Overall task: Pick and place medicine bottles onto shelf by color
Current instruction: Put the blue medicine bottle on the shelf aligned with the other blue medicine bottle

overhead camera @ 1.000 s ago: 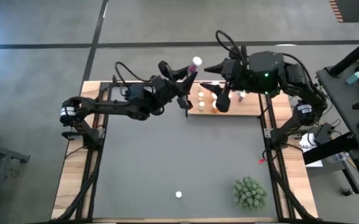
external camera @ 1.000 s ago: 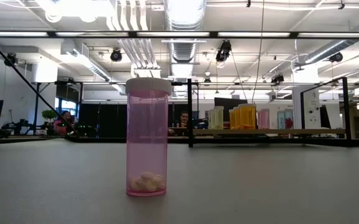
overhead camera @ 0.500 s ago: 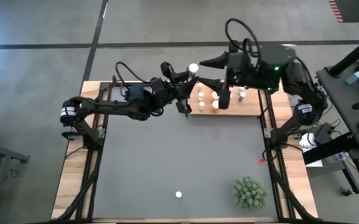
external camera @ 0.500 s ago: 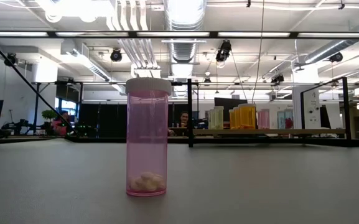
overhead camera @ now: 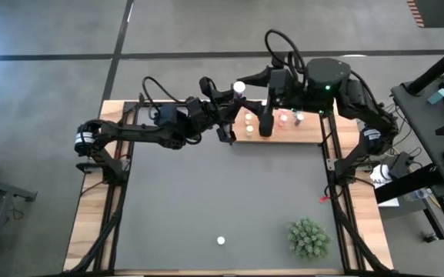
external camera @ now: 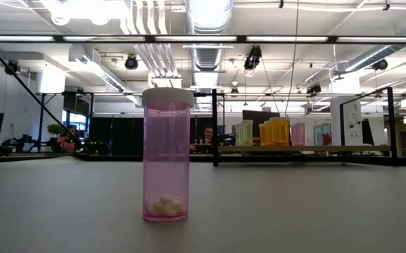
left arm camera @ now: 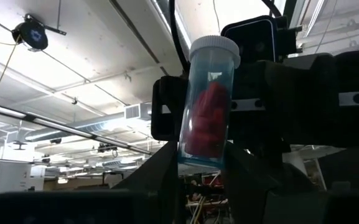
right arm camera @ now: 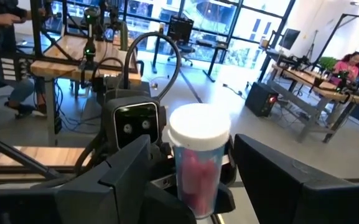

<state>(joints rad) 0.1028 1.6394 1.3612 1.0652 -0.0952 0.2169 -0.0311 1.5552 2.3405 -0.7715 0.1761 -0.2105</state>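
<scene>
My left gripper (overhead camera: 231,104) is raised over the table's far edge and shut on a blue medicine bottle (left arm camera: 205,102) with a white cap (overhead camera: 239,87). My right gripper (right arm camera: 195,180) is level and open, and it faces that bottle (right arm camera: 198,165). Its fingers stand on either side of the bottle, apart from it. Several small bottles stand on the wooden shelf (overhead camera: 310,137) at the far edge. A pink bottle (external camera: 166,156) stands upright on the dark mat near the front, also seen from above as a white cap (overhead camera: 221,241). My left gripper pinches the bottle's bottom end (left arm camera: 199,158) between its two fingers. The fingers slant up from below and from the table's left. The bottle stands nearly upright above them, cap on top, lifted clear of table and shelf.
A green spiky plant (overhead camera: 308,238) sits on the mat at the near right. Black frame posts (overhead camera: 332,146) run along the shelf's right end. The dark mat (overhead camera: 206,192) lies between the arms and the front edge.
My right gripper has moved toward the table's left, closer to the held bottle, and its wrist has turned. My left gripper has tipped slightly, so the bottle stands more upright and its cap has shifted a little nearer.
</scene>
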